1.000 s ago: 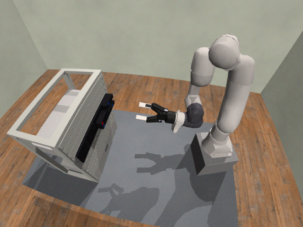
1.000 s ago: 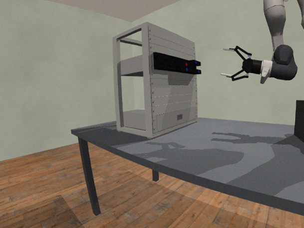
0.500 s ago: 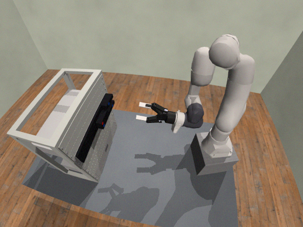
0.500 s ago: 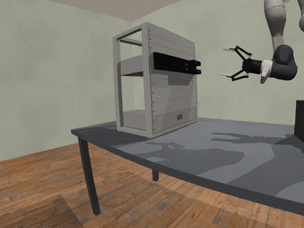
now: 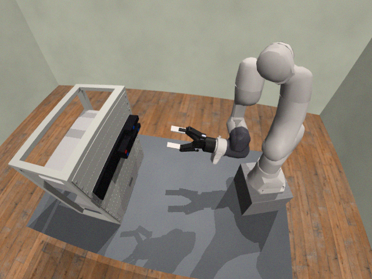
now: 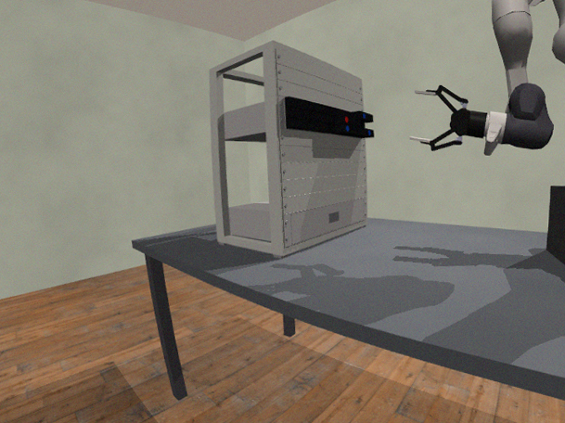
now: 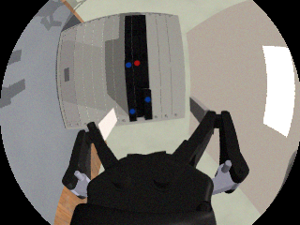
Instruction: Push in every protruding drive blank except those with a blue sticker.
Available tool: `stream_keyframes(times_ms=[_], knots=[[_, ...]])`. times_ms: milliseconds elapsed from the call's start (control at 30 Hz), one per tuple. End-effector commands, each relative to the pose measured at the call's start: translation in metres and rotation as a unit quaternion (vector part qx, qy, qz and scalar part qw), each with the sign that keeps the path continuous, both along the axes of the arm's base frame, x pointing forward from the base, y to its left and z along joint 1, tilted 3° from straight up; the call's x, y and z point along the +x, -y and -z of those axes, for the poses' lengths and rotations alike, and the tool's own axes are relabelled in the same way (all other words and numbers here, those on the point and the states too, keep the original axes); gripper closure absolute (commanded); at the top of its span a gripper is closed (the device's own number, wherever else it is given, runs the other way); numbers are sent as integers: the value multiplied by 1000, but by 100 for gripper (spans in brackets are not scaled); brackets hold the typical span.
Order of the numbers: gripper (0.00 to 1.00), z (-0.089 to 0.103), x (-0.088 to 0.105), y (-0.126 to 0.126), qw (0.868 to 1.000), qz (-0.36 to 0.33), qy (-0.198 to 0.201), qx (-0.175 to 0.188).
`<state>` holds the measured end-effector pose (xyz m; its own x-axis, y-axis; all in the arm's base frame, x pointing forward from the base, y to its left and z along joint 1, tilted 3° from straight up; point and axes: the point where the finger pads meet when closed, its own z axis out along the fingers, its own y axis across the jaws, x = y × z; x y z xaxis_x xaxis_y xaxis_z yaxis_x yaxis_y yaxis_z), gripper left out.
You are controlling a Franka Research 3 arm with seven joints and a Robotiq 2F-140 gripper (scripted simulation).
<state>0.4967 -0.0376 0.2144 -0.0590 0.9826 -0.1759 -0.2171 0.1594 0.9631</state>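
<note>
Hovering well short of the rack, hand spread wide and empty; next, lining up on the red-stickered blank.

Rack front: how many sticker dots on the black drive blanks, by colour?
blue round stickers: 3
red round stickers: 1
Total: 4
</note>
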Motion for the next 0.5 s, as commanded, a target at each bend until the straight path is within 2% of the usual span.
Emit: stream_keyframes(times_ms=[0, 467], knots=[[0, 2, -3, -3, 996, 47, -69, 0], [0, 4, -3, -4, 996, 47, -72, 7]])
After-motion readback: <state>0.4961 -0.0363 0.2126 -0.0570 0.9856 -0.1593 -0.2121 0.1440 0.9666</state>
